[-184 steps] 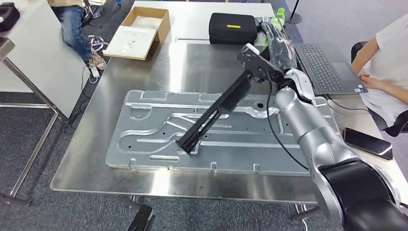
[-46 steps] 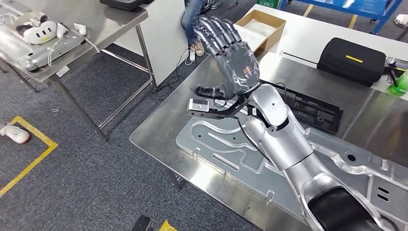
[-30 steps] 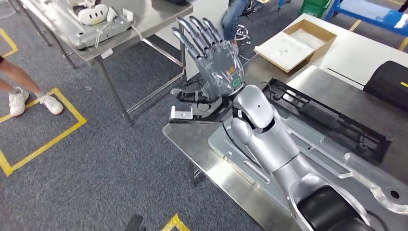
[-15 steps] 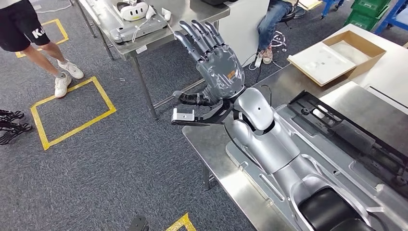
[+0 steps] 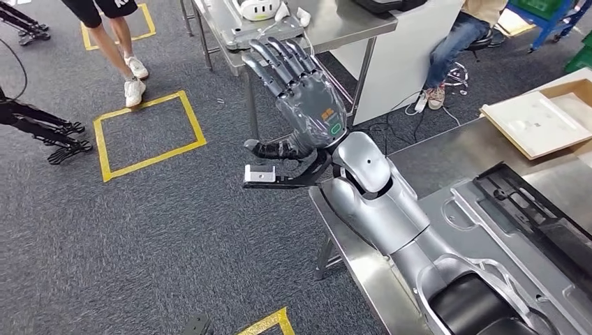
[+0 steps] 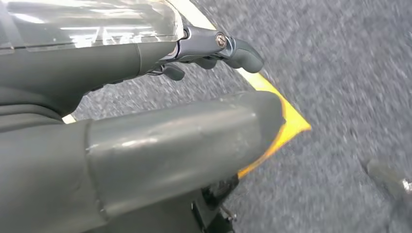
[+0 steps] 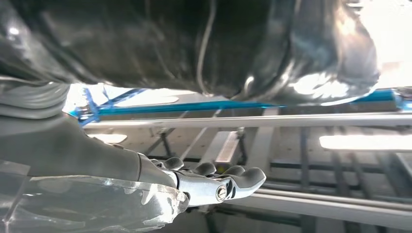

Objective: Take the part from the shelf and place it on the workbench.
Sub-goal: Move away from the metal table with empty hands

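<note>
The long black part (image 5: 537,216) lies on the embossed silver plate (image 5: 468,223) on the steel workbench (image 5: 359,255), at the right of the head view. My right hand (image 5: 300,98) is raised off the workbench's left end, above the floor, with its fingers spread and nothing in it. In the right wrist view, the right hand's fingers (image 7: 214,184) stretch out against ceiling beams. My left hand (image 6: 184,141) hangs over grey carpet with yellow floor tape (image 6: 286,124) below it; its thumb and fingers are apart and hold nothing.
A second steel table (image 5: 314,21) with a white headset stands beyond my right hand. One person stands at the top left (image 5: 112,28), and another sits behind a white panel (image 5: 454,42). A cardboard box (image 5: 551,115) lies at the right. A yellow taped square (image 5: 146,132) marks the floor.
The whole view has swung left, so the workbench now sits at the right. Six seconds ago my right hand held the black part over the plate; now it is empty and raised.
</note>
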Motion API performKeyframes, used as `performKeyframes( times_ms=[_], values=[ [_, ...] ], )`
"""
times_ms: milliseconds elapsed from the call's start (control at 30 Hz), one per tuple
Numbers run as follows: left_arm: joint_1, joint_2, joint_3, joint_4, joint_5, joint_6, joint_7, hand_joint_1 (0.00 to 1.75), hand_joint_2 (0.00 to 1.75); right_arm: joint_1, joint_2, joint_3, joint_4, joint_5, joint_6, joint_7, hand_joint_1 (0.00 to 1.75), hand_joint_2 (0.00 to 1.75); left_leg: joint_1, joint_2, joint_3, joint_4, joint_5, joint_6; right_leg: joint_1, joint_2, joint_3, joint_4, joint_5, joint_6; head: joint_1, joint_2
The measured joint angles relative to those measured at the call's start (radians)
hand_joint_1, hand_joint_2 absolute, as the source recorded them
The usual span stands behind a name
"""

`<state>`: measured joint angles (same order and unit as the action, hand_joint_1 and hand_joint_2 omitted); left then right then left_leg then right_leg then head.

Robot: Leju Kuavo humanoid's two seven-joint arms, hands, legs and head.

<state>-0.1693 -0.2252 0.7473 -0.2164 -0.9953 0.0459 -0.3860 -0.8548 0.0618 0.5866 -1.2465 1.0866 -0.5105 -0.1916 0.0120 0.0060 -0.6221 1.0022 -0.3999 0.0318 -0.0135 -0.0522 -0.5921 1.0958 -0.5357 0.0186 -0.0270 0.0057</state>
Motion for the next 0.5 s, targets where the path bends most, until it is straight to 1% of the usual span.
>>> performKeyframes(
  times_ms=[33, 67, 100, 133, 167, 200, 233, 267, 300, 333, 367, 400, 433, 467, 500],
  values=[
    [-0.001, -0.002, 0.0, 0.0, 0.0, 0.0, 0.0, 0.0, 0.0, 0.002, 0.0, 0.0, 0.0, -0.001, 0.0, 0.001, 0.0, 0.0, -0.001, -0.01, 0.0, -0.001, 0.001, 0.003, -0.001, 0.026, -0.03, 0.064, -0.031, 0.001, 0.0, 0.0],
    [-0.001, -0.003, 0.0, 0.0, 0.0, 0.0, 0.0, 0.0, 0.0, 0.005, -0.001, 0.0, 0.0, -0.002, 0.0, 0.001, 0.0, 0.0, -0.001, -0.022, 0.0, -0.001, 0.001, 0.006, -0.001, 0.041, -0.067, 0.135, -0.06, 0.002, 0.0, 0.0],
    [-0.001, -0.004, 0.0, 0.0, 0.0, 0.0, 0.0, 0.0, 0.0, 0.009, -0.002, 0.001, 0.001, -0.002, 0.001, 0.002, 0.0, 0.0, -0.002, -0.035, 0.0, 0.0, 0.0, 0.007, 0.0, 0.047, -0.098, 0.19, -0.075, 0.002, 0.0, 0.0],
    [0.0, -0.004, 0.0, 0.0, 0.0, 0.0, 0.0, 0.0, 0.0, 0.013, -0.002, 0.001, 0.001, -0.002, 0.001, 0.002, 0.0, 0.0, -0.002, -0.049, 0.0, 0.002, 0.0, 0.007, 0.0, 0.05, -0.114, 0.212, -0.07, 0.002, 0.0, 0.0],
    [0.001, -0.005, 0.0, 0.0, 0.0, 0.0, 0.0, 0.0, 0.0, 0.014, -0.003, 0.001, 0.001, -0.002, 0.002, 0.002, 0.0, 0.0, -0.002, -0.063, 0.0, 0.004, -0.001, 0.007, 0.0, 0.052, -0.112, 0.195, -0.044, 0.001, 0.0, 0.0],
    [0.002, -0.005, 0.0, 0.0, 0.0, 0.0, 0.0, 0.0, 0.0, 0.015, -0.003, 0.002, 0.001, -0.002, 0.002, 0.002, 0.0, 0.0, -0.002, -0.076, 0.0, 0.007, -0.002, 0.006, -0.001, 0.057, -0.092, 0.142, -0.006, -0.001, 0.0, 0.0],
    [0.003, -0.006, 0.0, 0.0, 0.0, 0.0, 0.0, 0.0, 0.0, 0.014, -0.003, 0.002, 0.001, -0.002, 0.002, 0.002, 0.0, 0.0, -0.002, -0.089, 0.0, 0.011, -0.004, 0.003, -0.002, 0.072, -0.065, 0.073, 0.033, -0.004, 0.0, 0.0],
    [0.002, -0.008, 0.0, 0.0, 0.0, 0.0, 0.0, 0.0, 0.0, 0.013, -0.003, 0.002, 0.001, -0.003, 0.003, 0.002, 0.0, 0.0, -0.002, -0.101, -0.004, 0.016, -0.006, 0.0, -0.005, 0.095, -0.04, 0.012, 0.059, -0.007, 0.0, 0.0],
    [0.001, -0.009, 0.0, 0.0, 0.0, 0.0, 0.0, 0.0, 0.0, 0.012, -0.003, 0.003, 0.001, -0.003, 0.003, 0.002, 0.0, 0.0, -0.002, -0.113, -0.009, 0.02, -0.007, -0.005, -0.006, 0.114, -0.024, -0.03, 0.073, -0.009, 0.0, 0.0],
    [0.0, -0.01, 0.0, 0.0, 0.001, 0.0, 0.0, 0.0, 0.0, 0.012, -0.004, 0.003, 0.001, -0.003, 0.004, 0.002, 0.0, 0.0, -0.001, -0.123, -0.014, 0.022, -0.006, -0.011, -0.006, 0.128, -0.017, -0.049, 0.075, -0.01, 0.0, 0.0],
    [0.001, -0.01, 0.0, 0.0, 0.001, -0.001, 0.0, 0.0, 0.0, 0.012, -0.004, 0.003, 0.001, -0.004, 0.004, 0.002, 0.0, 0.0, 0.001, -0.134, -0.018, 0.023, -0.005, -0.018, -0.004, 0.128, -0.016, -0.053, 0.073, -0.012, 0.0, 0.0],
    [0.002, -0.01, 0.0, 0.0, 0.001, -0.004, 0.0, 0.0, 0.0, 0.012, -0.004, 0.004, 0.001, -0.004, 0.005, 0.002, 0.0, 0.0, 0.003, -0.143, -0.021, 0.021, -0.003, -0.024, -0.005, 0.117, -0.014, -0.055, 0.075, -0.016, 0.0, 0.0],
    [0.003, -0.01, 0.0, 0.0, 0.001, -0.007, -0.001, 0.0, 0.0, 0.011, -0.004, 0.006, 0.001, -0.003, 0.005, 0.002, 0.0, 0.0, 0.002, -0.137, -0.024, 0.025, -0.005, -0.03, -0.006, 0.105, -0.011, -0.059, 0.077, -0.021, 0.0, 0.0],
    [0.004, -0.011, 0.0, 0.0, 0.0, -0.01, -0.001, 0.0, 0.0, 0.009, -0.003, 0.008, 0.002, -0.003, 0.004, 0.002, 0.0, 0.0, 0.001, -0.116, -0.032, 0.042, -0.015, -0.035, -0.007, 0.092, -0.006, -0.063, 0.079, -0.027, -0.001, 0.0],
    [0.004, -0.012, 0.0, 0.0, -0.001, -0.013, 0.0, 0.0, 0.0, 0.008, -0.003, 0.01, 0.002, -0.002, 0.003, 0.002, 0.0, 0.0, 0.0, -0.086, -0.048, 0.078, -0.036, -0.04, -0.009, 0.079, -0.002, -0.068, 0.08, -0.033, -0.002, 0.0]
  ],
)
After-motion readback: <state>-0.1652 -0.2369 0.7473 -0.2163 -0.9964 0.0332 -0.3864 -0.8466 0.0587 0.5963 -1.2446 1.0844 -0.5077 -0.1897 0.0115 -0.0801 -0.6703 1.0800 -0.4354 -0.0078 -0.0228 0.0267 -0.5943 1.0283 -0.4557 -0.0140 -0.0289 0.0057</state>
